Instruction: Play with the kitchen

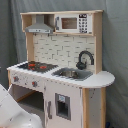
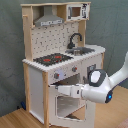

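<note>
White gripper [image 2: 67, 90] at the oven door's [image 2: 67, 105] top edge, can't tell if it's actually gripping, door swung partly open, pale wood and white kitchen [image 2: 57, 35] against a grey curtain [image 2: 112, 25], red-ringed hob [image 2: 51, 59], black tap [image 2: 75, 38], sink [image 1: 71, 73], grey hood [image 1: 40, 25]

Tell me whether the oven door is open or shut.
Open: in the second exterior view the oven door hangs swung outward from the kitchen, cavity exposed.
</note>
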Available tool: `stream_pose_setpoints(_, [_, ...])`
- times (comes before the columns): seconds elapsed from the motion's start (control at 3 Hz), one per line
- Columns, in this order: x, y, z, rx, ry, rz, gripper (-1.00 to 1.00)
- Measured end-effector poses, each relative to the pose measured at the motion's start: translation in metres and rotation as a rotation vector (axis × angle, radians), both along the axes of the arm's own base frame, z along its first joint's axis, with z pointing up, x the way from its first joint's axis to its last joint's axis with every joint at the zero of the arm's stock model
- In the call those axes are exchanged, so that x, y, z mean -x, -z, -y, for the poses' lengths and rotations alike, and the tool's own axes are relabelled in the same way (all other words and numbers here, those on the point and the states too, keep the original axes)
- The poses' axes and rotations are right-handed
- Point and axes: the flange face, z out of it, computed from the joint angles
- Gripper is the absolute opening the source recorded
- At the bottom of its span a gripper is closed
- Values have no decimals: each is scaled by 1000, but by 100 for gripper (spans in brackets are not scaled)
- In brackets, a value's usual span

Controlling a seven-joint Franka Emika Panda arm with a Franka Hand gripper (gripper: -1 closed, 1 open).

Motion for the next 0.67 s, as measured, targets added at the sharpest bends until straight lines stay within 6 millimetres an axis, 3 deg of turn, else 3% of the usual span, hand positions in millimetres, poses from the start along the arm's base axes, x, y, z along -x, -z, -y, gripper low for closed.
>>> stream_pose_setpoints(0.67, [15,28,2,-145,-1,-44,100])
